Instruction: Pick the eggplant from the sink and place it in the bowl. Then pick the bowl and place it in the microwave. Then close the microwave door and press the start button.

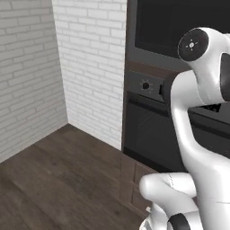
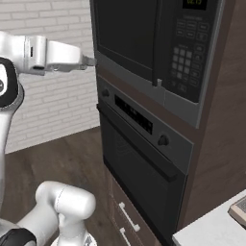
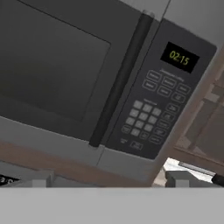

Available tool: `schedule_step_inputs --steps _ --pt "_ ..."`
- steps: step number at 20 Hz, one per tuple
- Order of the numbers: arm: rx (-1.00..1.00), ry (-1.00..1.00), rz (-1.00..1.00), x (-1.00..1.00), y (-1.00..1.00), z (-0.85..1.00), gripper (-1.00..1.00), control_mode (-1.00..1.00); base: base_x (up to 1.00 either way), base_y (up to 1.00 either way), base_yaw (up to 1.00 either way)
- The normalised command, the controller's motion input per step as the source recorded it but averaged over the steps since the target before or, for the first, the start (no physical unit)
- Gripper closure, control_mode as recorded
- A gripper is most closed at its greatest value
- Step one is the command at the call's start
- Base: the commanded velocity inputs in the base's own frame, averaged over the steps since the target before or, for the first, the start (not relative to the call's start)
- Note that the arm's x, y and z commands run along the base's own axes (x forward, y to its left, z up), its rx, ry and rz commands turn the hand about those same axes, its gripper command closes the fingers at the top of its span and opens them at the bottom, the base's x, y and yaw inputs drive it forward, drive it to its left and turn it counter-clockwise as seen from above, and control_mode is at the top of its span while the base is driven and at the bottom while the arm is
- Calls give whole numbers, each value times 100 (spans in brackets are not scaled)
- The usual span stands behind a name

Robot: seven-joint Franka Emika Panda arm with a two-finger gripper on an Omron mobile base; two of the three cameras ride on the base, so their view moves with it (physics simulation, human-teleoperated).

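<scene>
In my right base view the microwave (image 2: 153, 43) fills the upper middle of the frame, built into a cabinet column, its microwave door (image 2: 127, 33) shut on the left and the keypad (image 2: 185, 60) to the right of the door handle (image 2: 161, 43). Directly below sits the oven (image 2: 139, 163), with drawers (image 2: 126, 218) beneath it at lower centre. A counter corner (image 2: 211, 228) occupies the lower right. A brick wall (image 2: 53, 110) stands behind, at left.
</scene>
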Motion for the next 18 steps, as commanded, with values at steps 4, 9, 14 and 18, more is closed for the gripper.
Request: schedule_step_inputs --steps 4,9,14,18 --pt "-1 -25 4 -15 -12 0 -100 -100 0 0 0" --pt "1 -7 13 -15 -19 -7 -100 -100 0 0 0" --pt "5 -1 8 -14 -33 -6 100 -100 0 0 0" --pt "2 -3 0 -29 -29 -8 100 -100 0 0 0"
